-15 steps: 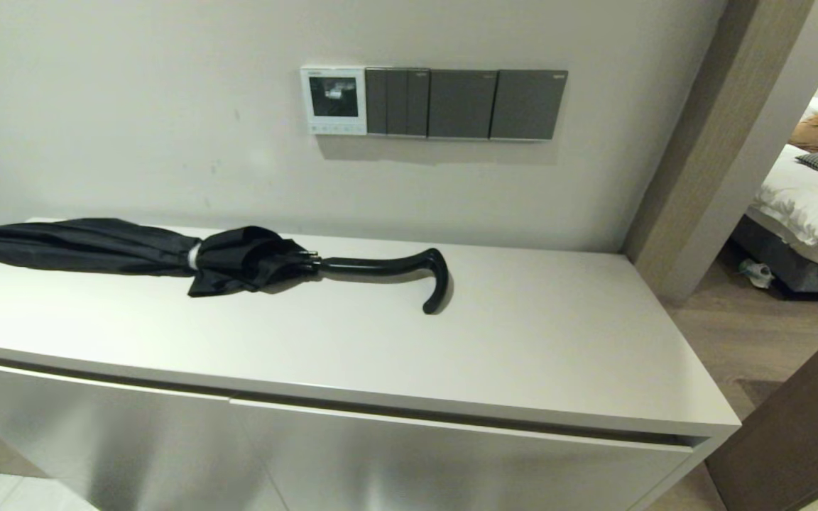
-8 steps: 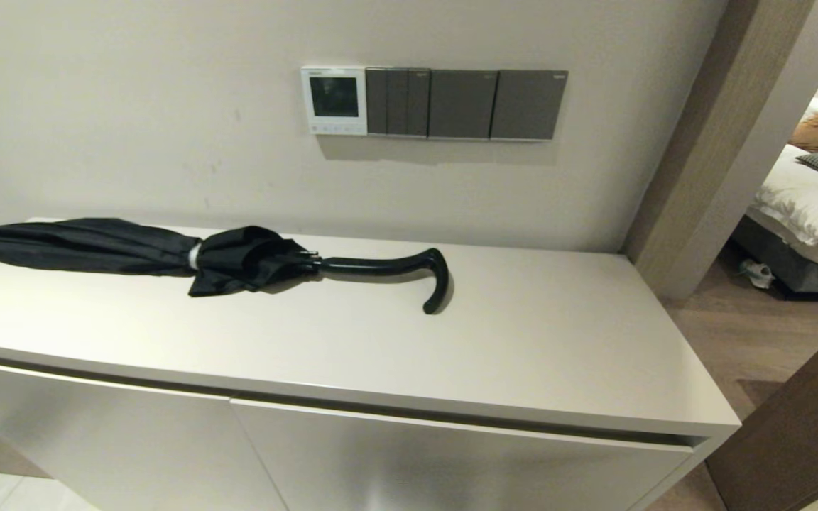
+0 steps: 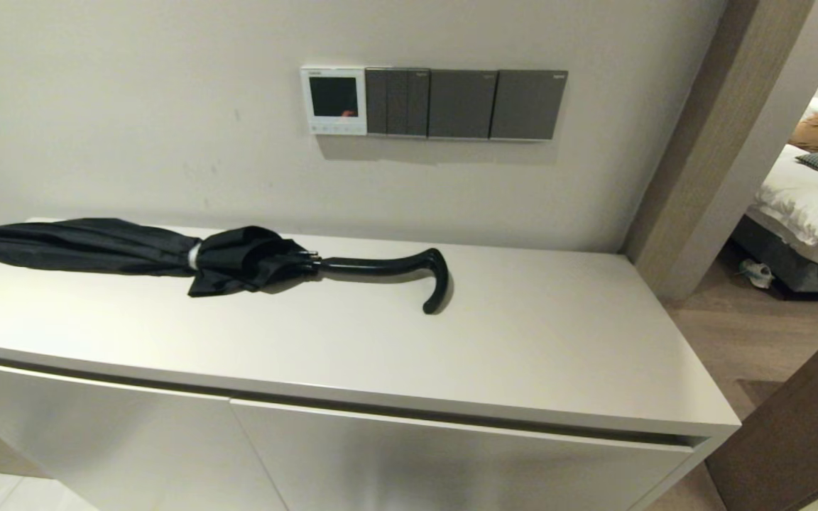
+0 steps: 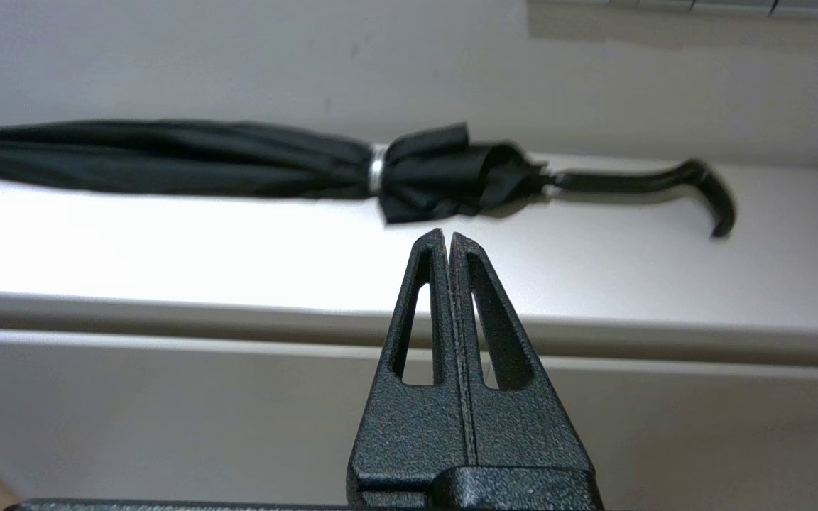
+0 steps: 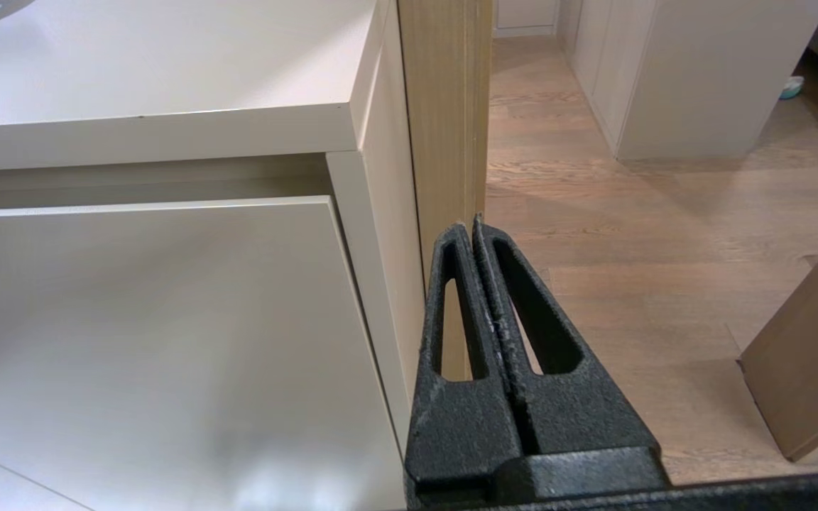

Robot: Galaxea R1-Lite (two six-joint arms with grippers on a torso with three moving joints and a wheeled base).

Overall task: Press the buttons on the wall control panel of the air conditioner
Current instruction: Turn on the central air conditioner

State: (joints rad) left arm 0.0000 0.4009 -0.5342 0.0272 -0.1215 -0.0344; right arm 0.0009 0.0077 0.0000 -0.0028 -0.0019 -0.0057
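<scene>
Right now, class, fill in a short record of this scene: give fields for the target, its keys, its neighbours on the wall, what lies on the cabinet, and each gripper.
target: air conditioner's wall control panel, white, screen dark, on the wall above the cabinet
keys: buttons in a row along the panel's bottom edge
neighbours: dark grey switch plates on the panel's right
on cabinet: black umbrella, folded, lying flat
left gripper: shut, empty, rising before the cabinet front, facing the umbrella
right gripper: shut, empty, low by the cabinet's right end
</scene>
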